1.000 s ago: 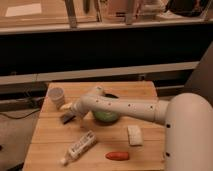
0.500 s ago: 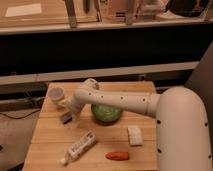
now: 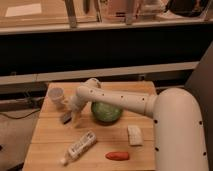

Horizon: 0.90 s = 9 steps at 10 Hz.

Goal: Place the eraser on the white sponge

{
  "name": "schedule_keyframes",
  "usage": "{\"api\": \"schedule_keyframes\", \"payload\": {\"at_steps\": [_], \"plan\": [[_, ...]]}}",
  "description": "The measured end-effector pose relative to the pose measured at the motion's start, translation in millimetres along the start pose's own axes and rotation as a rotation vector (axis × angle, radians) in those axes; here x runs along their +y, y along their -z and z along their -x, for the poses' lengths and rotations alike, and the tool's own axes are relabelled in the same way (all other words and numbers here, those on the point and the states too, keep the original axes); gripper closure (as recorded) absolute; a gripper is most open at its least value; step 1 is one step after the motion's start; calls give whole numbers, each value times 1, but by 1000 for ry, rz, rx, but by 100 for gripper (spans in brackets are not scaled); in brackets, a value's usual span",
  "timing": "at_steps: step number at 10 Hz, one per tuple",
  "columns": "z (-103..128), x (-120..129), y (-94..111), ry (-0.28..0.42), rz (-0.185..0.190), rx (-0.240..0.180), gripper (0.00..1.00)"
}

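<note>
- The gripper point(image 3: 73, 111) is at the left part of the wooden table point(image 3: 50, 137), low over the board, just beside the eraser point(image 3: 66, 118)
- Compared with half a second ago, the arm point(image 3: 117, 100) has moved only a little sideways, at nearly the same height; the wrist is still beside the white cup point(image 3: 56, 95) and close to the dark block
- The eraser lies flat on the table, a little below and right of the cup, in nearly the same place as in the earlier pictures
- The claw stands open: its end merges with the pale wood, but it is above the table; whether it touches the eraser is not clear
- The white sponge point(image 3: 134, 135) lies on the right part of the table, well apart from the eraser, with the green round object point(image 3: 106, 112) between them; it has not moved
- The white printed tube point(image 3: 80, 146) lies slanted at the front left, below the eraser, in the same position as before
- A small red-orange object point(image 3: 117, 156) lies at the front edge, between the tube and the sponge, a little lower than both
- The large white body of the robot point(image 3: 182, 130) fills the right side of the view, as it did earlier
</note>
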State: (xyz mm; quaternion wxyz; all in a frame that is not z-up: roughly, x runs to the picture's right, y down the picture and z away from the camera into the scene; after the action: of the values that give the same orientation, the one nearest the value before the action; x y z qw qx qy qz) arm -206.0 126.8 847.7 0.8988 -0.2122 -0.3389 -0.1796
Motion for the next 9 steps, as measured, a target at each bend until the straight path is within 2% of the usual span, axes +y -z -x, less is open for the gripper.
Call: {"api": "schedule_keyframes", "payload": {"at_steps": [1, 2, 4, 9], "plan": [[0, 0, -2, -10, 18, 25, 20], [1, 0, -6, -15, 46, 67, 20], [-3, 2, -11, -18, 65, 107, 20], [-10, 7, -19, -40, 108, 166, 20]]}}
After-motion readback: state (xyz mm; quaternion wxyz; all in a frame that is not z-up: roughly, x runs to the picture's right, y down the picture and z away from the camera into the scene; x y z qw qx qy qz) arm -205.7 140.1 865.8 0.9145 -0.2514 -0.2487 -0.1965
